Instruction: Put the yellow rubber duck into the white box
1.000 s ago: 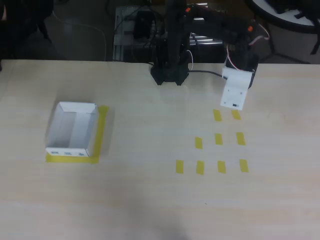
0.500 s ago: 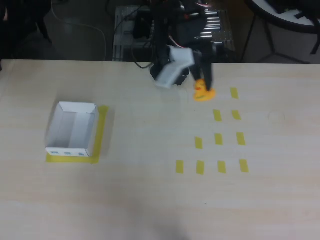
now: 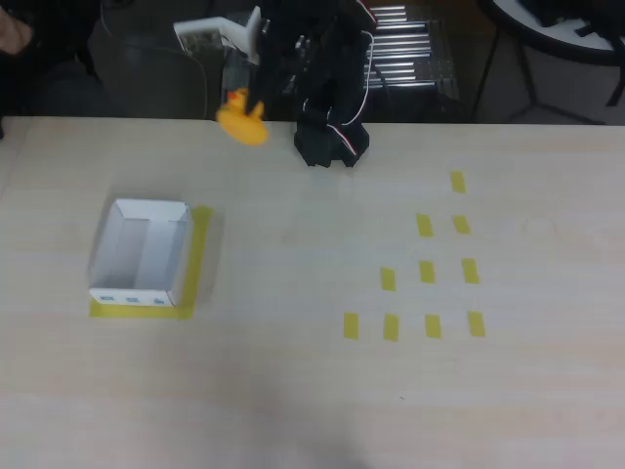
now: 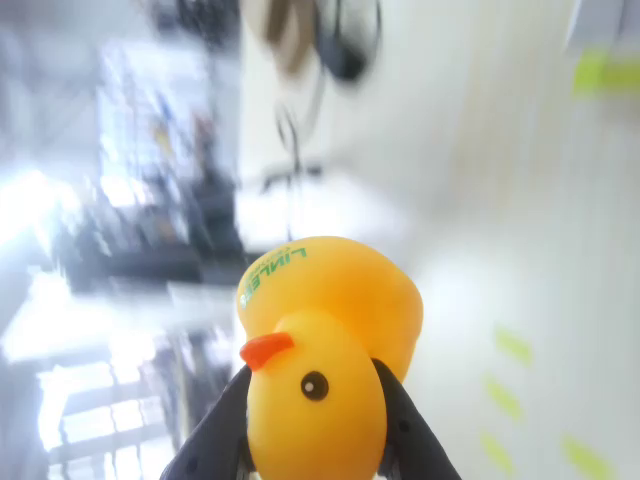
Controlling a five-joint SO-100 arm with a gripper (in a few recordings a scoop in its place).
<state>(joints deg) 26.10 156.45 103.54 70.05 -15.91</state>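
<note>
Yellow rubber duck [image 3: 241, 117] is clamped between the fingers of the gripper [image 4: 315, 440], high near the table's far edge, well apart from the white box [image 3: 143, 257]. The rounded rubber may slip out during a fast swing.

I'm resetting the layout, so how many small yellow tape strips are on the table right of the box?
10: top strip; a pair; three; four. None looks hidden.
</note>
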